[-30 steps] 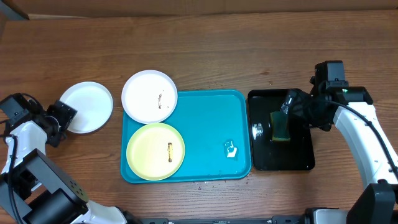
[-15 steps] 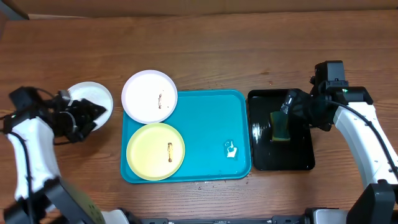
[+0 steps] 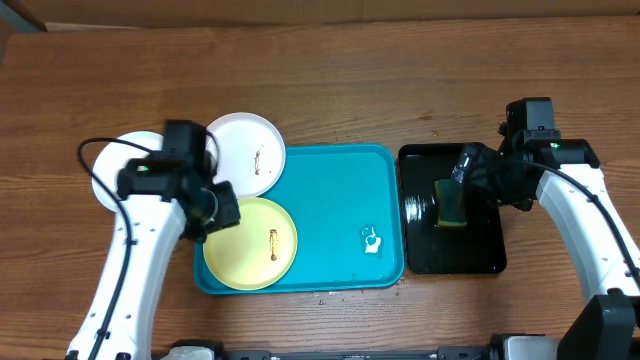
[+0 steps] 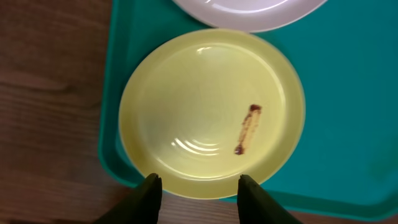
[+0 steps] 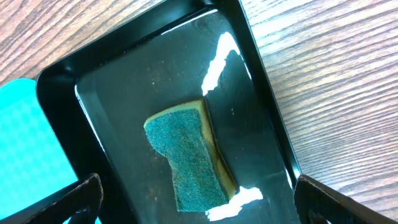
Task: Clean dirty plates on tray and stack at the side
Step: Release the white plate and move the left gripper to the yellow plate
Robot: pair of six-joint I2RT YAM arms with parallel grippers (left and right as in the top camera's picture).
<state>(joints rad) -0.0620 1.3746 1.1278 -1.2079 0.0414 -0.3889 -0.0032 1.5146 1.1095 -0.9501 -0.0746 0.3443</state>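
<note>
The turquoise tray (image 3: 340, 200) holds a pale yellow-green plate (image 3: 250, 243) with a brown smear (image 4: 247, 129). A white plate (image 3: 245, 152) with a small smear overlaps the tray's far left corner. Another white plate (image 3: 112, 172) lies on the table to the left, partly hidden by my left arm. My left gripper (image 3: 218, 205) hovers over the yellow-green plate's (image 4: 211, 112) left rim. Its jaws (image 4: 200, 190) are partly open and hold nothing. My right gripper (image 3: 455, 195) is wide open above a green sponge (image 5: 189, 158).
A glossy black tray (image 3: 480, 250) stands right of the turquoise one, wet, with the sponge (image 3: 450, 203) lying in it. A small white blob (image 3: 371, 240) sits on the turquoise tray's right part. Bare wooden table (image 3: 350, 80) surrounds both trays.
My left arm has swung right, from beside the white plate on the table to above the yellow-green plate, and its jaws have narrowed. The right arm has not moved.
</note>
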